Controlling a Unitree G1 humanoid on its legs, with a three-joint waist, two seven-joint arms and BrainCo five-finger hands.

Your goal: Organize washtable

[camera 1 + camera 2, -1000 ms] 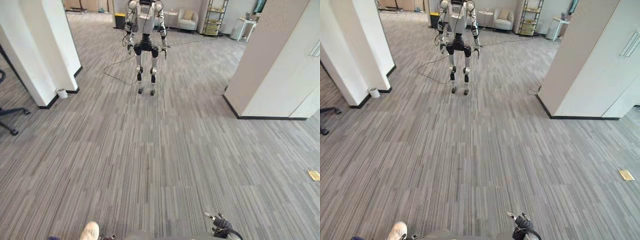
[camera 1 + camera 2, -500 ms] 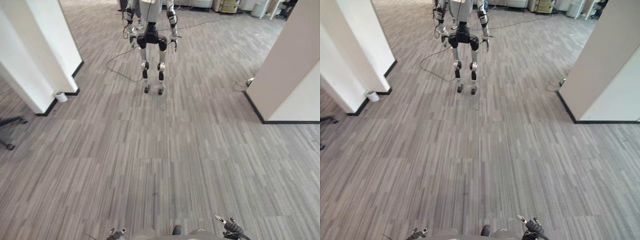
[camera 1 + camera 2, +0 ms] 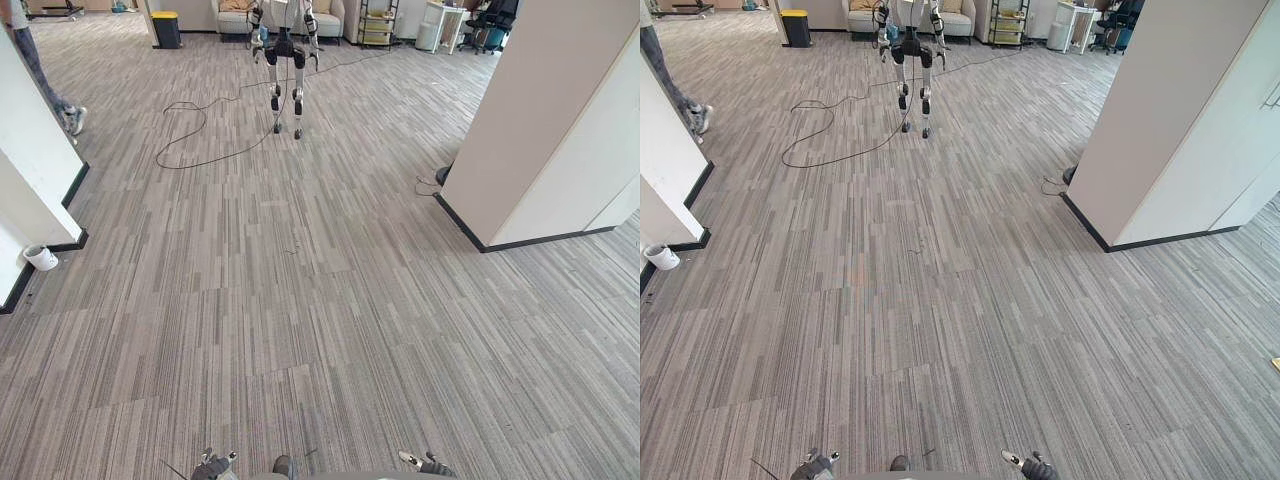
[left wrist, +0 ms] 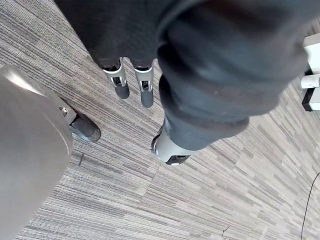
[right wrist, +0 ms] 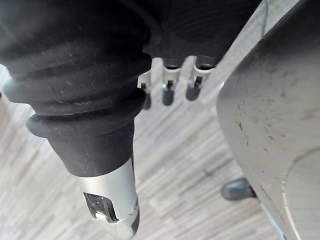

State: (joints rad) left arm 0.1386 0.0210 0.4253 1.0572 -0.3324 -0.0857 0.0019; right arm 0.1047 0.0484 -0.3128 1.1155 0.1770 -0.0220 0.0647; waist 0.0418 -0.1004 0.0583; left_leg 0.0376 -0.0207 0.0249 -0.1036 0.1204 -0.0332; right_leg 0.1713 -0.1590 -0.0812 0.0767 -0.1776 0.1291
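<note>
No washtable or washing things are in sight; grey striped carpet (image 3: pixel 300 300) stretches ahead. My left hand (image 3: pixel 213 466) and right hand (image 3: pixel 425 463) hang low at the bottom edge of the eye views. In the left wrist view the left hand's fingers (image 4: pixel 120 86) point straight down at the carpet and its thumb (image 4: pixel 170 150) stands apart, holding nothing. In the right wrist view the right hand's fingers (image 5: pixel 167 91) and thumb (image 5: pixel 112 207) also hang relaxed and empty.
Another humanoid robot (image 3: pixel 284 55) stands far ahead with a black cable (image 3: pixel 200 140) looping on the floor near it. A beige wall corner (image 3: pixel 540 120) juts in at right, a white pillar (image 3: pixel 20 160) with a small cup (image 3: pixel 41 257) at left. A person's legs (image 3: pixel 45 75) show far left.
The whole picture has shifted, so the camera has moved: the other robot now looks farther off and the wall corner nearer. Both hands stay low and empty.
</note>
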